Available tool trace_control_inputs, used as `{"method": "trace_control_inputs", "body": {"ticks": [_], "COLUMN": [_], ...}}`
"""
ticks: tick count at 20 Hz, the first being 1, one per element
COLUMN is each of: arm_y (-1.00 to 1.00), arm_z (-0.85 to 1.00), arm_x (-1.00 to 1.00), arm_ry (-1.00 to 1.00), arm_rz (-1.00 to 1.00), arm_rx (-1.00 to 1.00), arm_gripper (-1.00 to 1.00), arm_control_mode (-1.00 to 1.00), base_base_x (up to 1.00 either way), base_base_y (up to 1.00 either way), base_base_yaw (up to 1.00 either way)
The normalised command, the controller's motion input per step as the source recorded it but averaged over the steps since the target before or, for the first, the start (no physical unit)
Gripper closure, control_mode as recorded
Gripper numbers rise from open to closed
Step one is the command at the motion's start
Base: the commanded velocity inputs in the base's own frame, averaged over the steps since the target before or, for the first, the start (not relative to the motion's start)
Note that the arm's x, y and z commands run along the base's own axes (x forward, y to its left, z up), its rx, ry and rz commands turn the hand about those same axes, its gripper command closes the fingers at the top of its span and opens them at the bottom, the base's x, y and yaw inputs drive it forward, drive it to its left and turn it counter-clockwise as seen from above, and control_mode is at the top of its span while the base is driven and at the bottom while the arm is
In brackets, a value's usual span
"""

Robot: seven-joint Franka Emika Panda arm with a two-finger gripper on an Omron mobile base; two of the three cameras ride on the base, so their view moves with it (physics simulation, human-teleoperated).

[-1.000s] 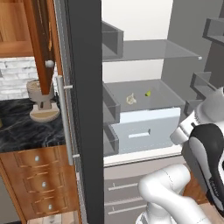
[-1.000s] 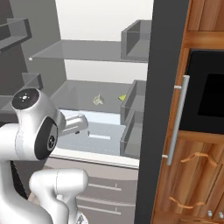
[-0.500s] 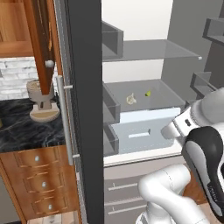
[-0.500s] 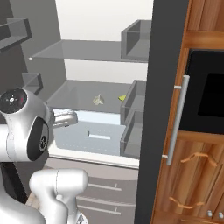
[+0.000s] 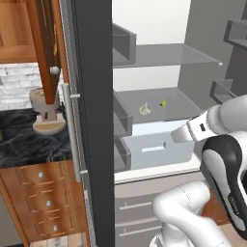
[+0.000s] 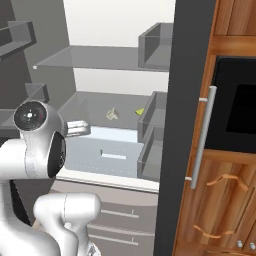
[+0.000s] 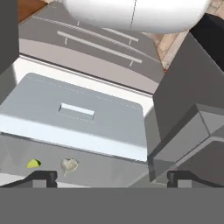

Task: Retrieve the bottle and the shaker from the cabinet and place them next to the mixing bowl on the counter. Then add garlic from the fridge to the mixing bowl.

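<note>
Garlic (image 5: 144,109) on fridge (image 5: 91,120) shelf, long axis unclear (too small); pincer (image 7: 111,177) spread, empty.

Dark grey fridge (image 5: 91,96), pale cream garlic (image 5: 144,109), veined black counter (image 5: 19,144).

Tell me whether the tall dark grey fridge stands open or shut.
Open: the tall dark grey fridge has its door swung aside, baring pale shelves and the small cream garlic bulb.

Kitchen: open fridge (image 5: 91,120), marble counter (image 5: 19,144), wooden drawers (image 5: 43,202).
</note>
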Motion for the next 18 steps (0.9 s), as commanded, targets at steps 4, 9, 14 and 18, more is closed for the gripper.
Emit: {"method": "trace_control_inputs", "body": {"ticks": [4, 9, 14, 18], "arm_y": [-0.04, 0.25, 0.04, 0.00], "arm_z": [0.00, 0.15, 0.07, 0.00], "arm_x": [0.30, 0.39, 0.45, 0.55], "arm_ry": [0.00, 0.04, 0.15, 0.21], "arm_rz": [0.03, -0.12, -0.11, -0.08], "arm_rx": [0.10, 0.00, 0.00, 0.00], "arm_gripper": [-1.00, -1.00, -1.00, -1.00], "arm_control_mode": [-1.00, -1.00, -1.00, -1.00], "base_base_x": [0.00, 0.00, 0.00, 0.00], "base_base_y": [0.00, 0.00, 0.00, 0.00], "base_base_yaw": [0.00, 0.00, 0.00, 0.00]}}
